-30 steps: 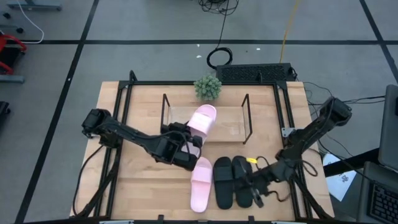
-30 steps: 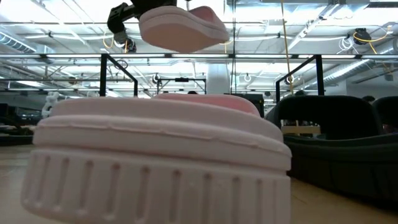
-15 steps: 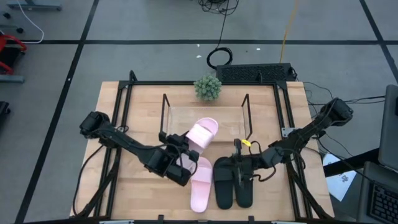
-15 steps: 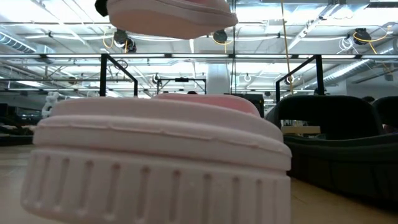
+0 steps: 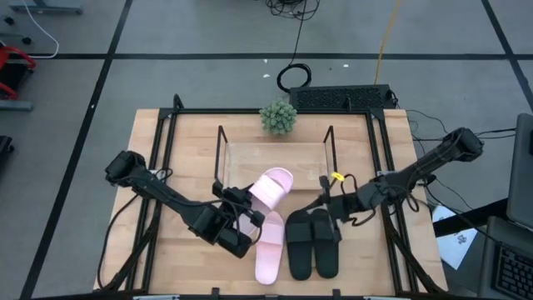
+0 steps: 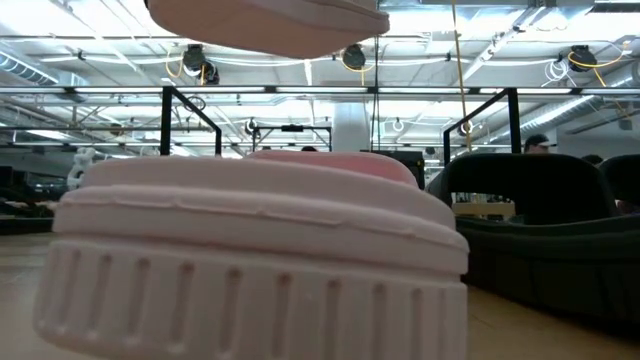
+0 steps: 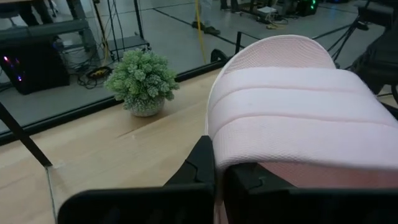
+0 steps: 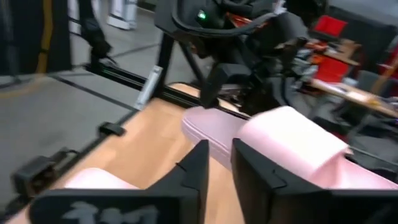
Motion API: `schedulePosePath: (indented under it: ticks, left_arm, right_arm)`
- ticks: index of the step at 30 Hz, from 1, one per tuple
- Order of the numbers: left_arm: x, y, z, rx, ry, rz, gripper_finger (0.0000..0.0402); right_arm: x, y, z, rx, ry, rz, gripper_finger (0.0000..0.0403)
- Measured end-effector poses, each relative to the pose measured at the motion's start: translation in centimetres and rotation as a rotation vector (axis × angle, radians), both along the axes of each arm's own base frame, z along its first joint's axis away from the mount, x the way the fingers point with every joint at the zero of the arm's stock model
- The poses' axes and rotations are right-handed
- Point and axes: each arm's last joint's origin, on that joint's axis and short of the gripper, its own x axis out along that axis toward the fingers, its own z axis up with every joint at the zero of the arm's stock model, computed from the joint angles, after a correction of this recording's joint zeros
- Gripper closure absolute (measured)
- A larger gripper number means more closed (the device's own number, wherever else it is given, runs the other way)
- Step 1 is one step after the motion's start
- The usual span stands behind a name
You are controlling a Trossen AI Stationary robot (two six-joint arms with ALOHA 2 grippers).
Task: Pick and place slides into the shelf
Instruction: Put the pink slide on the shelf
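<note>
Nearest the desk's (image 5: 150,250) front edge lie 1 light pink open-toe slide sandal (image 5: 268,246) and the matte black slide pair (image 5: 313,243), side by side. Just behind them, the left gripper (image 5: 247,206) has its fingers closed on the side edge of the second light pink slide sandal (image 5: 271,187), held raised in front of the low wooden-board shelf with black rod frames (image 5: 275,155). The right gripper (image 5: 326,193) hovers by the black pair, fingers narrowly apart, empty. Step in hand: carrying slide 1 to the shelf; next, move it forward over the board and release. Farthest, a small green potted plant (image 5: 278,117)
</note>
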Motion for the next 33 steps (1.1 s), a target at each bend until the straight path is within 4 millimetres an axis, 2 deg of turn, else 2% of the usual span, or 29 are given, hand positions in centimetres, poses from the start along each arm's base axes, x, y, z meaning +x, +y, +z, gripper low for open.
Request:
schedulePosePath:
  ticks: [9,14,21,28,33]
  left_arm:
    - [-0.2,-0.5,0.0,0.002,-0.002,-0.015,0.0401]
    - [-0.1,-0.2,0.2,0.061,-0.043,0.021,0.0401]
    - [1.2,2.1,0.8,0.124,-0.151,0.141,0.0402]
    - [3.9,4.6,2.0,0.134,-0.235,0.228,0.0401]
    - [4.8,5.1,2.8,0.154,-0.236,0.238,0.0401]
  right_arm:
    - [0.6,-1.2,0.1,0.017,-0.003,-0.013,0.0271]
    - [0.6,-0.8,0.5,0.057,-0.051,0.022,0.0264]
    - [0.9,-0.3,1.0,0.092,-0.122,0.027,0.0264]
    - [1.6,-0.6,0.5,0.030,-0.148,-0.177,0.0264]
    - [1.6,-1.0,0.8,-0.038,-0.179,-0.308,0.0263]
